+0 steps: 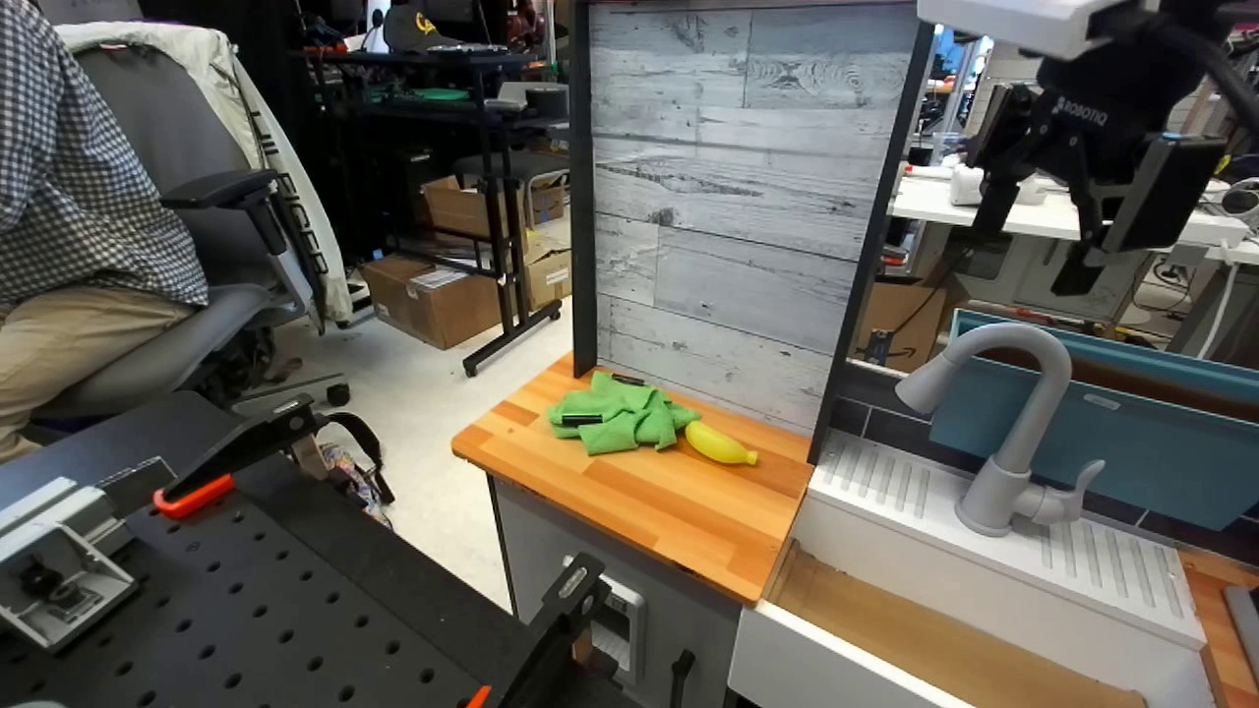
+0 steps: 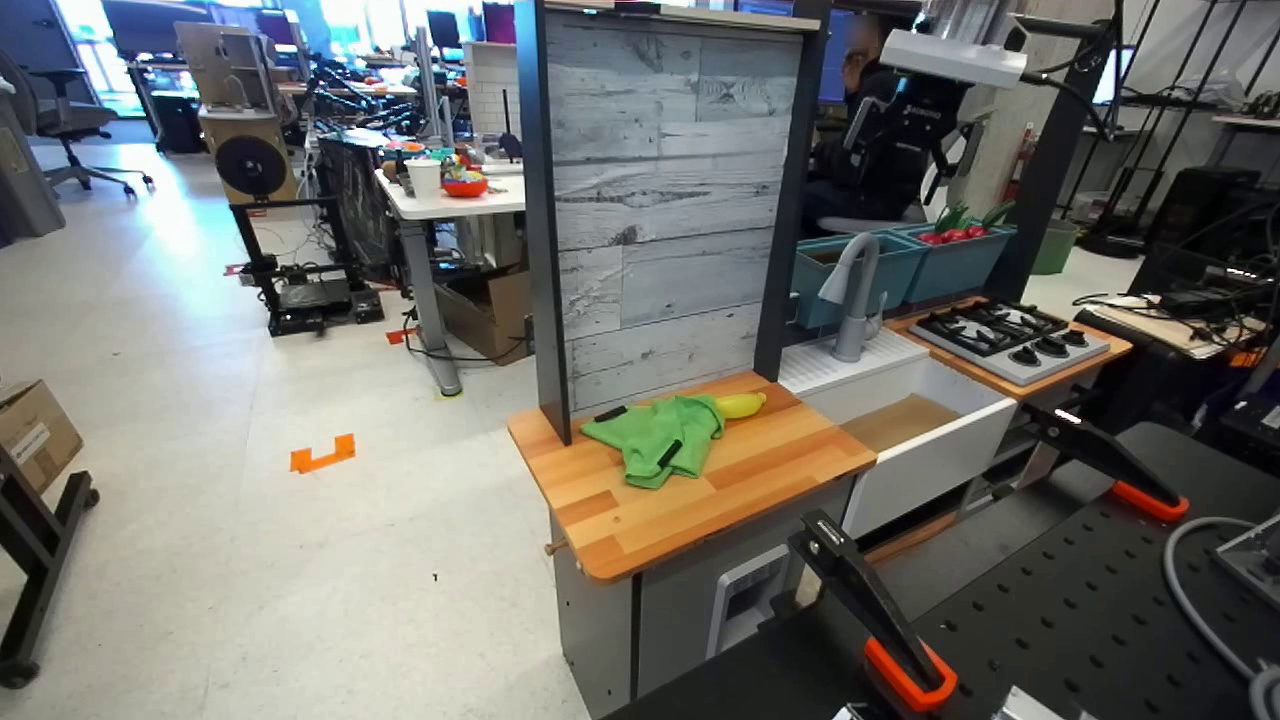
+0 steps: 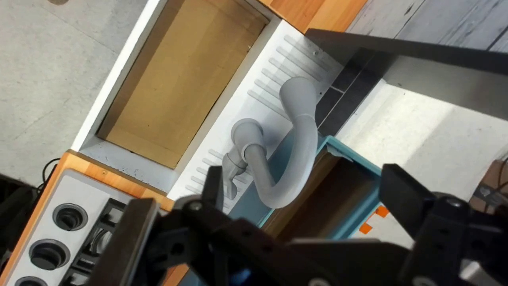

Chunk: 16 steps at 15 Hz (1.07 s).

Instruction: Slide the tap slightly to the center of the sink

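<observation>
Nearest in the wrist view, the black two-fingered pincer (image 3: 303, 176) crosses the lower part of the frame, released, its fingers spread wide. Beyond it, near the middle of the frame, the matte grey gooseneck tap (image 3: 304, 151) stands on the back ledge of the white rectangular sink (image 3: 118, 75), between two groups of ribs. Its arch bulges toward the bottom of the frame, and the flared spout runs back toward the upper edge; the small side lever points down.

In an exterior view, the black perforated bench (image 1: 413, 600) fills the lower left. Past it, the orange-brown wooden bench (image 1: 629, 501) carries a crumpled green cloth (image 1: 629, 418) beside a yellow banana (image 1: 716, 443). At the right, the tap's long axis is upright, leaning slightly right; its spout faces down and left, its lever up and right. Behind is a teal rectangular bin (image 1: 1161, 442), its pale label too small to read. At the upper right, white letters on the pincer's body read ROBOTIQ. Farther back, upper left, a cream jacket (image 1: 197, 54) drapes a grey chair (image 1: 143, 123), its sideways lettering unclear.
</observation>
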Tool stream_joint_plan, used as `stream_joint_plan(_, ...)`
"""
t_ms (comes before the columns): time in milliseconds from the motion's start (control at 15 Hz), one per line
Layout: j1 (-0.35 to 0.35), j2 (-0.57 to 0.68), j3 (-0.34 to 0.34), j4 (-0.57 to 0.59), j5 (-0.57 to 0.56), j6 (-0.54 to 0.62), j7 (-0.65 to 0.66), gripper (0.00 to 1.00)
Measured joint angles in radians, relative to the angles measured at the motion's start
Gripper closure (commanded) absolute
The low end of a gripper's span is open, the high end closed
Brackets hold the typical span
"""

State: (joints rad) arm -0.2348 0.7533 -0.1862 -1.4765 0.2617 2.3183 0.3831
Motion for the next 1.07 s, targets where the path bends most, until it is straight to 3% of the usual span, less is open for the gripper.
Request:
stream_joint_plan(333,0.033,0.087,-0.037,0.039,-0.012,0.111,0.150,0.00)
stream_joint_plan(933,0.118,0.153,-0.090,0.050,-0.126,0.114,0.300,0.00)
stream_joint_plan(1000,0.122,0.159,-0.090,0.054,-0.131,0.113,0.304,0.25)
stream_joint_plan(1067,0.124,0.166,-0.090,0.059,-0.135,0.113,0.306,0.26)
